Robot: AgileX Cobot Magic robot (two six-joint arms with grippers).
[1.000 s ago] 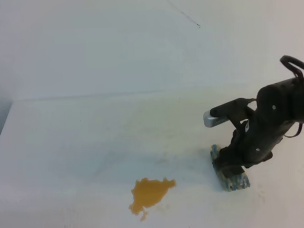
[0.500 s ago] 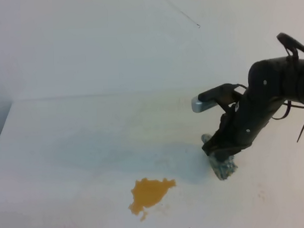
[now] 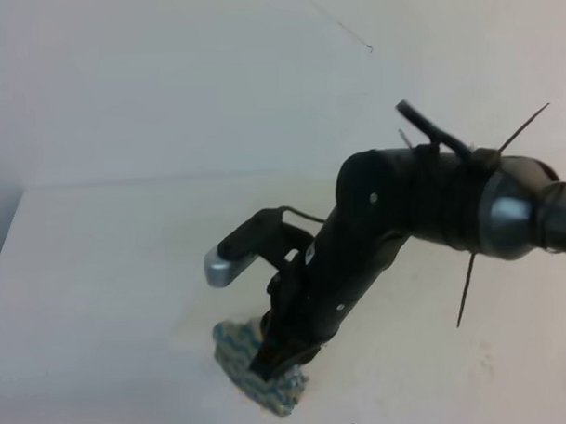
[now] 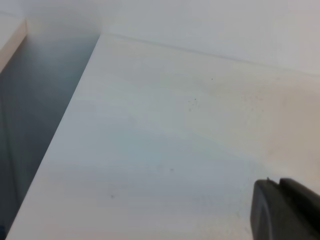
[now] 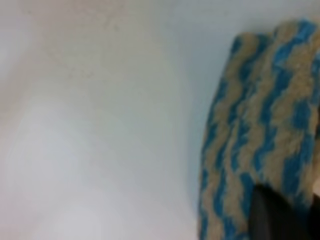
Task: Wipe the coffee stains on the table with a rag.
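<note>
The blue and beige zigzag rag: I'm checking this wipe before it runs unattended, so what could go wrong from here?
1. The blue and beige zigzag rag hangs bunched under the right gripper, so it may smear the coffee rather than lift it.
2. The stain cannot be seen in the high view, so any leftover blotch could go unnoticed.
3. The rag hangs near the front of the white matte table; a further stroke might drag it off.

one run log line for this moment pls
right gripper: shut on blue-and-beige zigzag woven rag | rag: just above white matte table | orange-brown coffee stain: not visible | left gripper: empty
</note>
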